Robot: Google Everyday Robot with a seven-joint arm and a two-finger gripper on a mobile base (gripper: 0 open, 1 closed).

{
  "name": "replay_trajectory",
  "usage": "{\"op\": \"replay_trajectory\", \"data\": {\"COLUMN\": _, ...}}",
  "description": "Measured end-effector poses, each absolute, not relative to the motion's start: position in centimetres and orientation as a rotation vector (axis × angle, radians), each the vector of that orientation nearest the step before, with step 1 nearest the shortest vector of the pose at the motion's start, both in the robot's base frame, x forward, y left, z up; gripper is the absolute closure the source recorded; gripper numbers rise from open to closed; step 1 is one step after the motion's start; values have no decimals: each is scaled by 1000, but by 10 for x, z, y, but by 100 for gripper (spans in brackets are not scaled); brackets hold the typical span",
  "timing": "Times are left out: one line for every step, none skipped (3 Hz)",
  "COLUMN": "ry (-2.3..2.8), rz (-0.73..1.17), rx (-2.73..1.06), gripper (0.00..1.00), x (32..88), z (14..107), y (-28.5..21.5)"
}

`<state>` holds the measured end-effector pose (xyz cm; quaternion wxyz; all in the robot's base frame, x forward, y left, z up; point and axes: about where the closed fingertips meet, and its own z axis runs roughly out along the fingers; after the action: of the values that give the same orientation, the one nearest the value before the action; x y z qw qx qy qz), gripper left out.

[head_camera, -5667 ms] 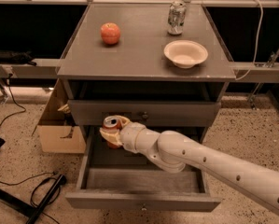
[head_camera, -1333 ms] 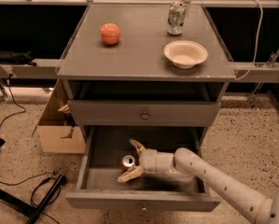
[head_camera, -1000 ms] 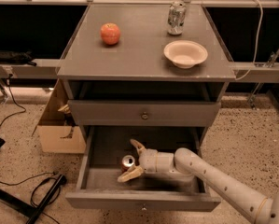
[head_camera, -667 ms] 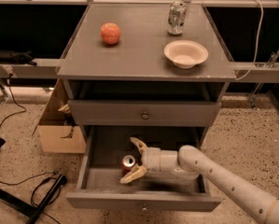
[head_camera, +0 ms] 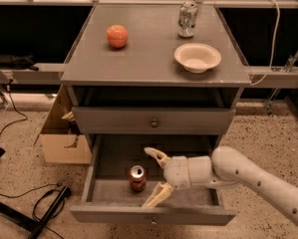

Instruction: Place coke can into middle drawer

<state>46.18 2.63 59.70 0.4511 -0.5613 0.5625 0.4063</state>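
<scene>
The coke can (head_camera: 137,178), red with a silver top, stands upright on the floor of the open middle drawer (head_camera: 108,214), left of centre. My gripper (head_camera: 155,178) is inside the drawer just right of the can, its fingers spread wide apart, one above and one below. The can stands free of the fingers, with a small gap. The closed drawer front with a knob (head_camera: 154,123) is directly above.
On the cabinet top (head_camera: 93,63) are a red apple (head_camera: 117,36), a silvery can (head_camera: 187,19) and a cream bowl (head_camera: 197,57). A cardboard box (head_camera: 64,141) stands on the floor left of the cabinet. Cables (head_camera: 44,208) lie at the lower left.
The gripper carried the can from above down into the drawer, set it upright and opened. In the last second it has drawn back slightly to the right, leaving the can standing.
</scene>
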Motion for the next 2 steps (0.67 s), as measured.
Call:
{"op": "replay_trajectory", "data": {"ry": 1456, "rz": 1041, "rx": -1528, "gripper": 0, "x": 406, "z": 641, "y": 15}}
{"op": "replay_trajectory", "data": {"ry": 1546, "rz": 997, "rx": -1642, "gripper": 0, "x": 376, "z": 690, "y": 6}}
